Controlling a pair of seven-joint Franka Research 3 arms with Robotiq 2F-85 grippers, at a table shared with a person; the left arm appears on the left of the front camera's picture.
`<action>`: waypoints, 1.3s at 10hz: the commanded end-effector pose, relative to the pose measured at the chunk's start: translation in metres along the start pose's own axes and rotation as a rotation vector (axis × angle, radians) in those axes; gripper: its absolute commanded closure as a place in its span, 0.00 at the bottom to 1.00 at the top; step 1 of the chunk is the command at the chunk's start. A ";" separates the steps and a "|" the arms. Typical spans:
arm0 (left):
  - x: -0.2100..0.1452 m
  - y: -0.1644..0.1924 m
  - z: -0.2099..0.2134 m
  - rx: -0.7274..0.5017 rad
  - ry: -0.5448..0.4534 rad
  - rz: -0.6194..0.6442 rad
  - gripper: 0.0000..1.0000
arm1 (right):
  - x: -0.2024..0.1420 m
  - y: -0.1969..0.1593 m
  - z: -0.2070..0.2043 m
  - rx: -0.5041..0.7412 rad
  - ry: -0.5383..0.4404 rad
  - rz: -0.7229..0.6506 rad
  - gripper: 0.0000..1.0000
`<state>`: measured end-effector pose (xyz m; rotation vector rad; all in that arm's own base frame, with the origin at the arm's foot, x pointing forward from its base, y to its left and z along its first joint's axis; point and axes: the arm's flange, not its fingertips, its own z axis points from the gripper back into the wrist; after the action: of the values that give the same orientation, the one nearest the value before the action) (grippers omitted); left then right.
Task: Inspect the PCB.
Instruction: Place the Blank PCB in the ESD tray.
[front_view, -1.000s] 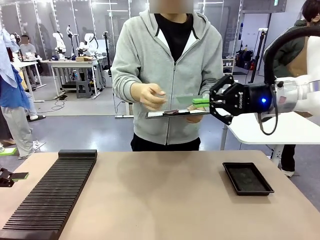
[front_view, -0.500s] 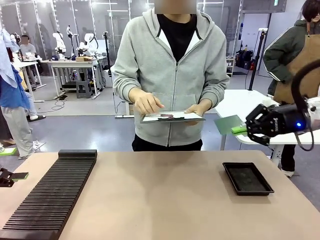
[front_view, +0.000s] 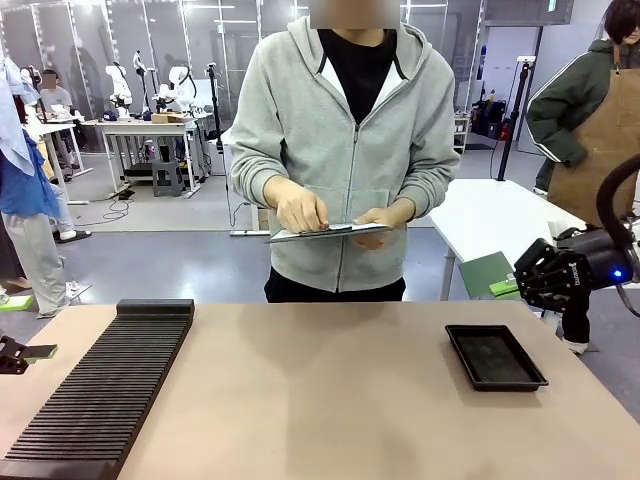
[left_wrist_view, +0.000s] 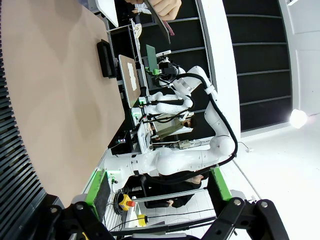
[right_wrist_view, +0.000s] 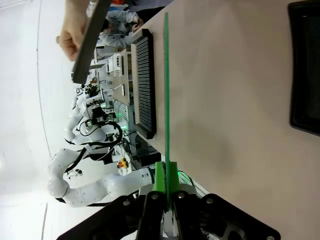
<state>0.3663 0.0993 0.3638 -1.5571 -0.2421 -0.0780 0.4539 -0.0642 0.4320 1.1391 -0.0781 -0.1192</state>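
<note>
Our left end effector (front_view: 30, 352) sits low at the left edge of the bench (front_view: 320, 400), its fingers spread wide with nothing between them. At the middle, a person holds a clipboard. Farther right, our right end effector (front_view: 512, 287) grips the PCB (front_view: 485, 272) by one edge, held in the air higher than the black tray (front_view: 495, 357). A second ago it was up beside the clipboard; it has since moved down and to the right.
</note>
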 end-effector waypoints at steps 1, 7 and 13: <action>0.000 0.000 0.001 0.001 0.000 0.000 0.00 | 0.001 0.011 0.010 -0.016 -0.021 -0.022 0.97; 0.000 0.000 0.001 0.001 0.000 0.000 0.00 | 0.036 -0.038 -0.018 -0.173 0.061 0.031 0.97; 0.000 0.000 0.001 0.001 0.000 0.000 0.00 | 0.073 -0.084 -0.045 -0.360 0.099 0.063 0.97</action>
<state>0.3663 0.0993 0.3637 -1.5571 -0.2420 -0.0780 0.5198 -0.0670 0.3412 0.8001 -0.0064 -0.0395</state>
